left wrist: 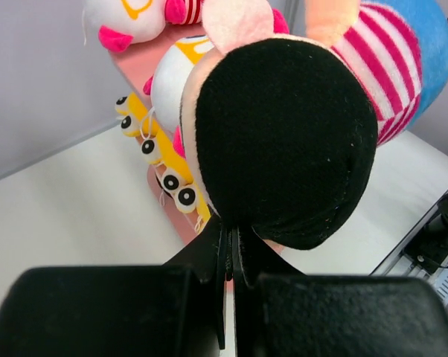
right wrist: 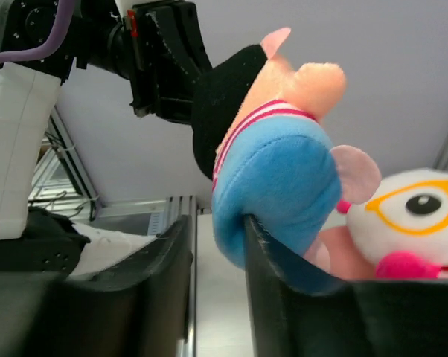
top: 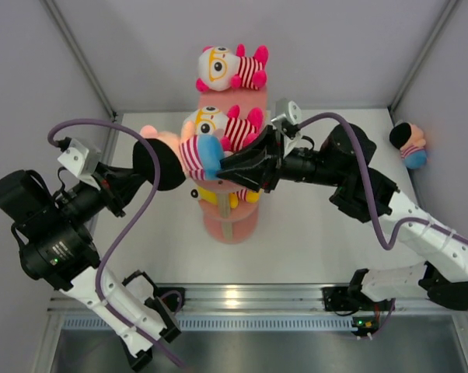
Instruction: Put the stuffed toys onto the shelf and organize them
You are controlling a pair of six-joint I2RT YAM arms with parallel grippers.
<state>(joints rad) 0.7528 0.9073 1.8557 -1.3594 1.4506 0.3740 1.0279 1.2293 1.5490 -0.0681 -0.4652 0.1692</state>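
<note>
- Black plush hair is what the left end effector [left wrist: 229,242] has pinched. In its wrist view the two fingers are pressed almost together on the lower edge of the hair of a black-haired toy [top: 191,155].
- That toy hangs in the air at the centre of the overhead view, stretched sideways between the two arms. Its hair is to the left, its red-white striped shirt in the middle and its blue lower half to the right.
- From the right of the frame the right end effector [right wrist: 215,227] reaches in at the blue end. Its fingers stand apart: the blue fabric rests against the inner face of one finger, and a light gap shows between the toy and the other finger, so nothing is clamped there.
- Just behind the held toy stands the shelf [top: 242,225], salmon-pink, its tiers stacked toward the upper centre of the overhead frame.
- On the top tier lies a glasses toy [top: 230,68], white-faced with orange rims, on its side.
- One tier down sits a second glasses toy [top: 218,123], just beside the held toy.
- Lower still, yellow toys [top: 218,196] peek out from under the right end effector.
- At the right edge of the frame a spare toy [top: 409,145] lies on the white worktop [top: 312,233], well apart from the shelf.
</note>
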